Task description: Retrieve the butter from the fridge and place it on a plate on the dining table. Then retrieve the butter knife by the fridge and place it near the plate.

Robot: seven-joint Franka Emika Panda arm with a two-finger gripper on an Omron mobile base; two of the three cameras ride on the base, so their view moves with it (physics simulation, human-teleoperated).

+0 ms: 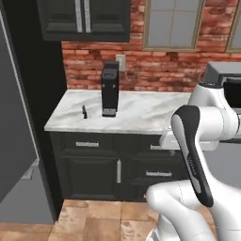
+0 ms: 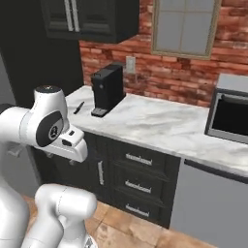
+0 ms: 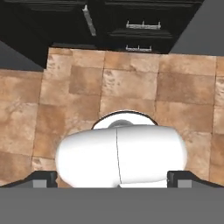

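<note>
End effector (image 3: 112,177): jaws spread wide, nothing between them, pointing down at tan tiled floor (image 3: 131,83) near dark cabinet drawers (image 3: 142,26).

Small slim dark butter knife (image 1: 84,112): lies flat on white-grey marble desk (image 1: 141,113), well above and beyond end effector, just beside tall black coffee machine (image 1: 110,89), near grey fridge (image 1: 16,132).

Judged light, rigid, thin, likely slippery on marble; pinch across handle mid-length.

Containers: cabinets, drawers closed, contents hidden. Butter, plate: whereabouts unknown.

Veined white-grey marble counter (image 1: 141,113), dark butter knife (image 1: 84,112), red-brick wall (image 1: 160,66).
</note>
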